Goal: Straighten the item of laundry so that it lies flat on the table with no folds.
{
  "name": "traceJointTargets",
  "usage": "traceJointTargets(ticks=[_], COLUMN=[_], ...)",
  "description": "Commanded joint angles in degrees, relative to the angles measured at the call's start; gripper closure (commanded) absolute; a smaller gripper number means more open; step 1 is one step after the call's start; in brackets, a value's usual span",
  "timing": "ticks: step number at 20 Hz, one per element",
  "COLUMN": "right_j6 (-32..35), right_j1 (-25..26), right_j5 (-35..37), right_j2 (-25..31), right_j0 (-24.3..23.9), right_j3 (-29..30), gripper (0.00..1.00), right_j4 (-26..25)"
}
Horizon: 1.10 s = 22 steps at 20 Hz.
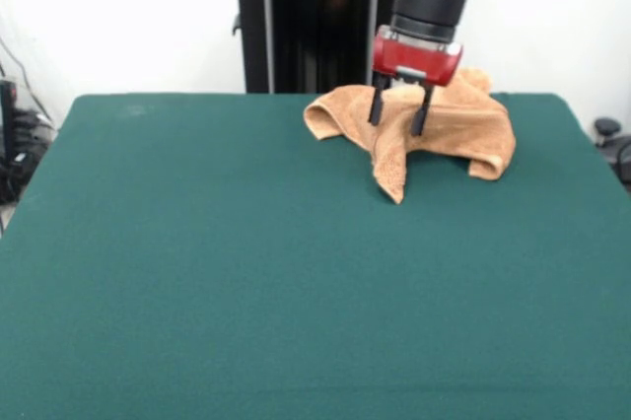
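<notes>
Dark green felt covered the worktop (pixel 246 272), and to the left of the gripper (pixel 398 117) it was seen bare as far as its edge. Just left of the gripper a rolled, rounded fold of the orange-tan terry towel (pixel 463 129) was seen, bulging up from the felt. The gripper itself was held upright over the towel's left-middle part, its two dark fingers (pixel 376 105) spread apart with cloth showing between them; nothing was clamped, and whether the tips touched the cloth could not be told. Directly below the gripper, toward the camera, a narrow tongue of towel was seen hanging forward to a point on the felt. To the right of the gripper the rest of the towel was heaped in thick folds, with a doubled corner turned under at the far right, close to the worktop's right edge and its far side.

The step in hand was judged to be an early one: the towel was crumpled throughout, and a grasp was being lined up, not yet made. For the next move, a closing on a single layer at an edge or corner was judged to be needed, followed by a pull out toward the bare felt at the left, since little room was left at the right.
</notes>
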Motion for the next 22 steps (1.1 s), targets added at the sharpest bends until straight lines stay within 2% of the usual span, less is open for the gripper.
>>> traceJointTargets(ticks=[1,10,22], right_j6=[3.98,3.71,6.04], right_j1=[1.55,2.54,4.49], right_j5=[-2.04,0.22,-1.98], right_j2=[7.14,7.73,7.54], right_j0=[-2.07,-3.31,-2.01], right_j3=[-5.32,-8.28,-8.3], gripper=[0.0,0.0,0.0], right_j4=[-0.87,0.03,1.23])
